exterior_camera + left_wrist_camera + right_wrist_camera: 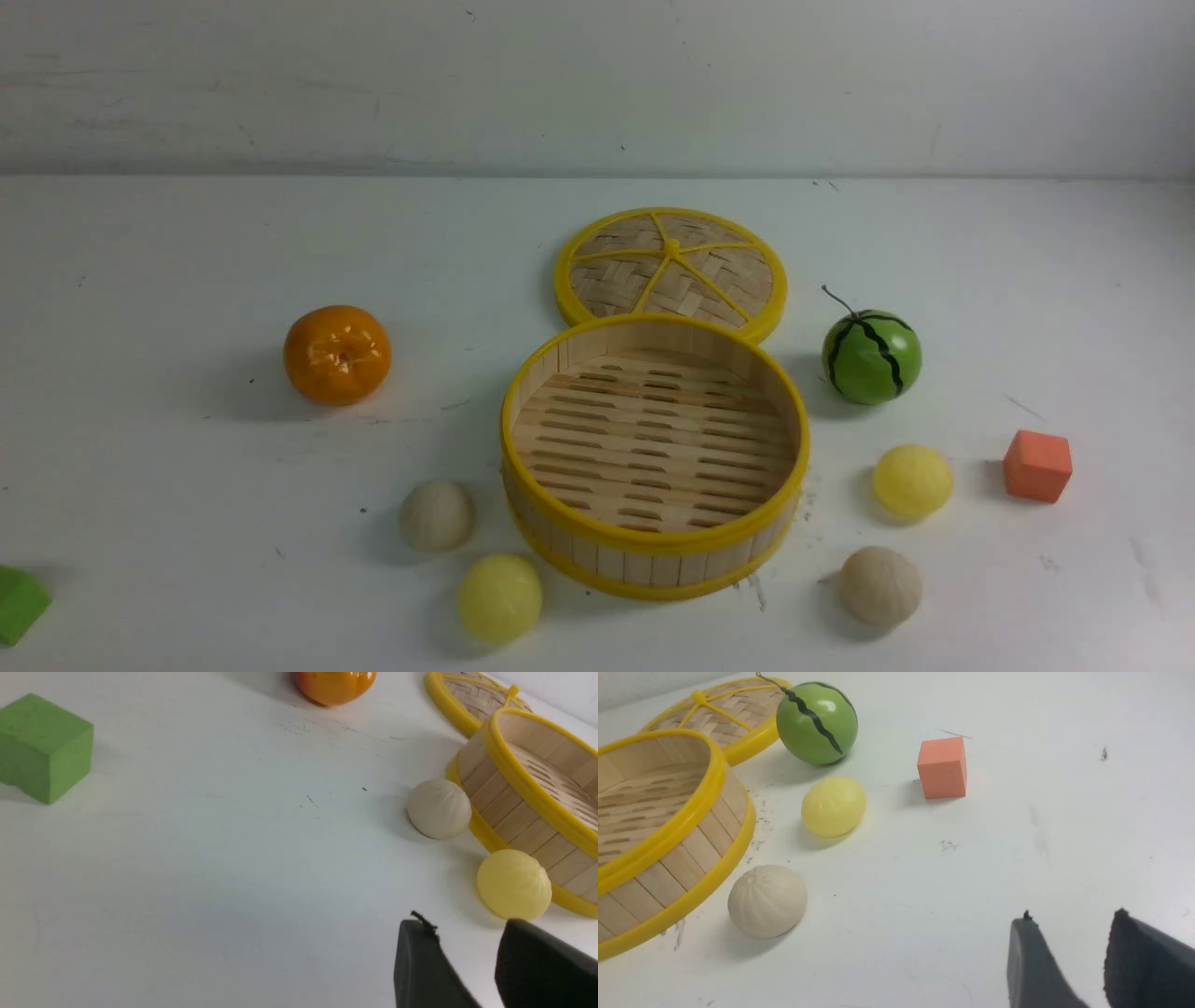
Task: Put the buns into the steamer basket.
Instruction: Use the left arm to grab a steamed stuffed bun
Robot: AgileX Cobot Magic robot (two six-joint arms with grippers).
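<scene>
The steamer basket (653, 546) stands empty at the table's middle front. Left of it lie a beige-white bun (437, 515) and a pale yellow bun (499, 597); right of it lie another pale yellow bun (912, 481) and a beige-white bun (879, 586). Neither arm shows in the front view. My left gripper (465, 926) is open and empty over bare table, just short of the yellow bun (514, 884), with the beige bun (439, 808) beyond. My right gripper (1069, 919) is open and empty, well away from its beige bun (767, 901) and yellow bun (833, 806).
A woven lid (670, 271) lies flat behind the basket. An orange tangerine (337, 355) sits to the left, a green watermelon ball (871, 357) to the right. An orange cube (1037, 465) is far right and a green block (19, 604) is at the front left edge.
</scene>
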